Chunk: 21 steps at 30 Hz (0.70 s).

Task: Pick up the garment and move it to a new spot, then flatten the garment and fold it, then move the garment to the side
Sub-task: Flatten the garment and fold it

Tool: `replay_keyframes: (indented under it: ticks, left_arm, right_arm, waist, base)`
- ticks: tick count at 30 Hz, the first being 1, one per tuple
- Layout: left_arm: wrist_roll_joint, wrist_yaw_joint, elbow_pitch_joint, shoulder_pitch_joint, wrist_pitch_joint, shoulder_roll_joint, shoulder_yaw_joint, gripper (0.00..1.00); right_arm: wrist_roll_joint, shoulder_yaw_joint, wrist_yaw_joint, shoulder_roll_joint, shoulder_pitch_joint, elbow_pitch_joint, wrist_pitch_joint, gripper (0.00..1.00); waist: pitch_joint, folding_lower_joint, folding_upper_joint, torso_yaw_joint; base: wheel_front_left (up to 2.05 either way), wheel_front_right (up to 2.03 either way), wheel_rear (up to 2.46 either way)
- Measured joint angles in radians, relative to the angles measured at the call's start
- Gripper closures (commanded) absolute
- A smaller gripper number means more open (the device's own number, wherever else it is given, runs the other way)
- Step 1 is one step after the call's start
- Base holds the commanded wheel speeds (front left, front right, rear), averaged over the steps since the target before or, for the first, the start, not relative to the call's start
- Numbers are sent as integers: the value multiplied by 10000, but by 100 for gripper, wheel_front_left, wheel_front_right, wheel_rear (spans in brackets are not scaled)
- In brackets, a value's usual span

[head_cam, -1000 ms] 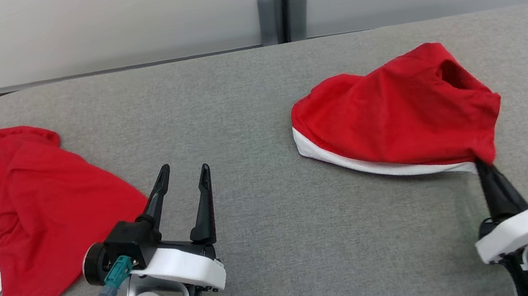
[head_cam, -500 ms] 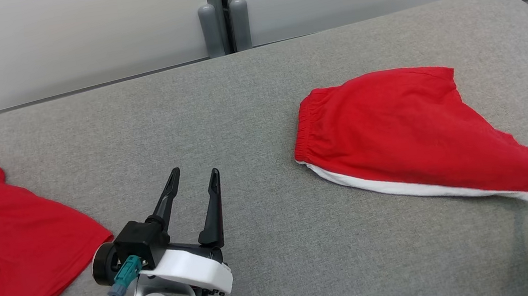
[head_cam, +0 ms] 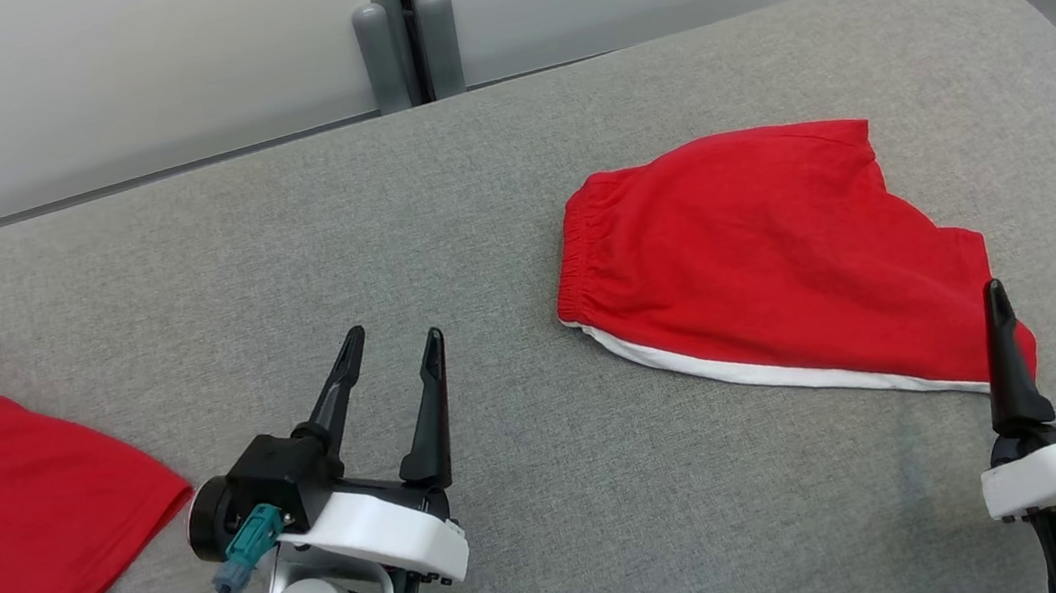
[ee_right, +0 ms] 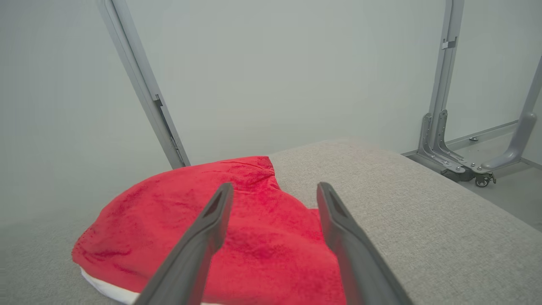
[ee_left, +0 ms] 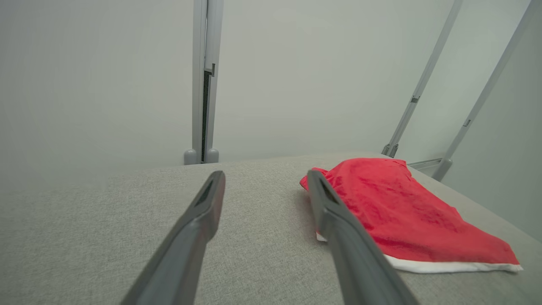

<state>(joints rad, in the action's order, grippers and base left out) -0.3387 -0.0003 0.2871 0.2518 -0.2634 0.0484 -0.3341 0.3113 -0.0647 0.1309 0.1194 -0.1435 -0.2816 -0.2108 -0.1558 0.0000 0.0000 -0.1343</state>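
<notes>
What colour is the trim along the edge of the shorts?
White trim on red shorts, clearest in the head view.

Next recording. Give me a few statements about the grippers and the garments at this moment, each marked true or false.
1. The right gripper is shut on the red shorts with white hem trim. False: its fingers stand apart and hold nothing, and the shorts lie loose on the grey fabric surface.
2. The left gripper is open and empty, over bare surface. True.
3. The shorts' gathered elastic waistband is on the side toward the robot's left. True.
4. A second red garment lies to the right of the shorts. False: it lies at the far left, apart from the shorts.
</notes>
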Motion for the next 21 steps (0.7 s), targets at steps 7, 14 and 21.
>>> replay_keyframes:
  ticks: [7,14,21]
  left_arm:
    - [-150,-207,290,172,0,4,-295,0]
    - [-349,-725,2395,1436,157,-8,-1728,0]
    - [-1051,-865,4222,3116,594,-8,-2736,0]
  right_arm:
    - [221,598,0,-44,152,234,-291,0]
    - [380,848,-2,35,-93,198,-447,0]
    - [405,1066,-2,-40,-354,25,-479,0]
  waist:
    - [-250,0,0,-321]
    - [-679,0,0,-763]
    - [-1080,0,0,-1259]
  base:
    - [0,0,0]
    - [0,0,0]
    - [0,0,0]
